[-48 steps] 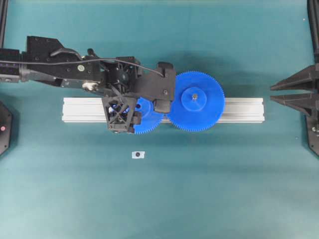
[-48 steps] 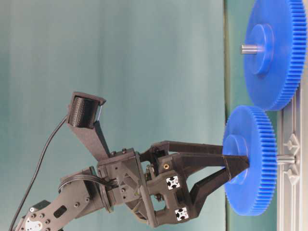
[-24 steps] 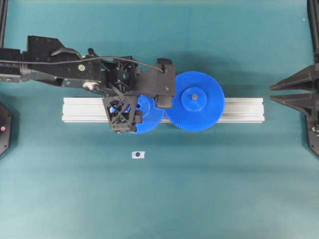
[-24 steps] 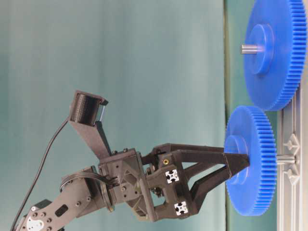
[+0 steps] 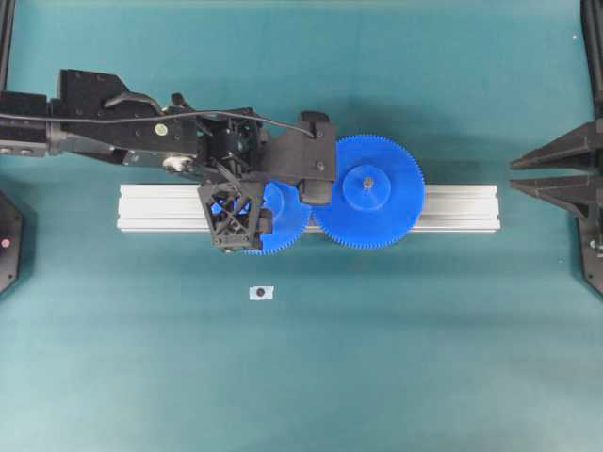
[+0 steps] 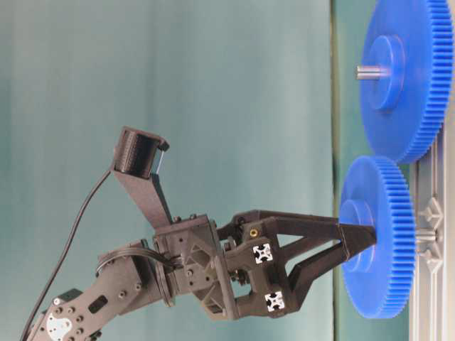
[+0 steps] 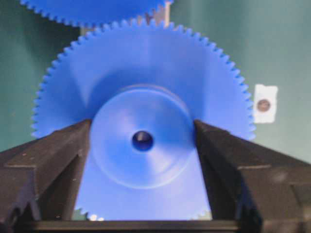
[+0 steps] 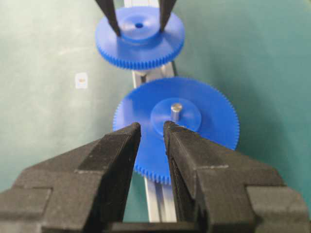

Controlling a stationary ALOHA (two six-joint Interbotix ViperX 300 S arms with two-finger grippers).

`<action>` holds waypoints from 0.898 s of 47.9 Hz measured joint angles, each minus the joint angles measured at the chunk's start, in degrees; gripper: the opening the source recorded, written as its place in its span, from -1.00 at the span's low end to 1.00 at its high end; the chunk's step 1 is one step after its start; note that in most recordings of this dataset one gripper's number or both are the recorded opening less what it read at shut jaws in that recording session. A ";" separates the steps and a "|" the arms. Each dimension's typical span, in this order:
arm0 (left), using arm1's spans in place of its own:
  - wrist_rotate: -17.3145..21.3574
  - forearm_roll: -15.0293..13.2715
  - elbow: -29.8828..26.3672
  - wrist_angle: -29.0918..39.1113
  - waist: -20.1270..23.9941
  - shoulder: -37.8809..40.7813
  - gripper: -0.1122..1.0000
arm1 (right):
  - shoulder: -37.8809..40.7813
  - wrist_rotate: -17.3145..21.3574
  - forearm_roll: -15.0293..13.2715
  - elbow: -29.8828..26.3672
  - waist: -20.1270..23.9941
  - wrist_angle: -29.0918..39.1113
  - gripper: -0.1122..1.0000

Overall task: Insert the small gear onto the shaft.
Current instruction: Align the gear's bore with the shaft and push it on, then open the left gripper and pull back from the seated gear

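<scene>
My left gripper [image 5: 247,212] [image 6: 361,245] [image 7: 142,124] reaches down over the rail, shut on the raised hub of the small gear [image 5: 285,222] [image 6: 380,238] [image 7: 146,87] [image 8: 141,46]. One finger presses each side of the hub. The gear lies flat and low over the rail, its teeth still above the larger gear's. The shaft [image 6: 424,235] shows as a short silvery stub between the gear and the rail, in line with the centre hole. Far off at the right edge, my right gripper [image 5: 515,176] [image 8: 152,125] is open by a narrow gap and holds nothing.
The larger blue gear [image 5: 372,193] [image 6: 405,78] [image 8: 194,131] sits on its own pin on the aluminium rail [image 5: 462,207] [image 6: 430,213]. A tiny white tag with a dark dot [image 5: 261,293] [image 7: 265,103] lies on the green mat in front of the rail.
The left gripper has carried the small gear down closer to the rail, covering more of the shaft, and shifted slightly right. The right arm has not moved.
</scene>
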 measured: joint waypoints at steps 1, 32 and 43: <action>0.00 0.00 -0.09 -0.09 0.00 -0.09 0.55 | 0.00 0.00 0.00 0.09 0.00 0.00 -0.11; -0.62 0.00 -1.05 -1.32 -1.14 -2.37 0.70 | 0.00 0.00 0.00 0.09 -0.09 -0.53 -0.11; -3.08 0.00 0.62 -1.41 -1.49 -6.15 0.70 | 0.00 0.00 0.00 0.09 -0.18 -0.53 -0.11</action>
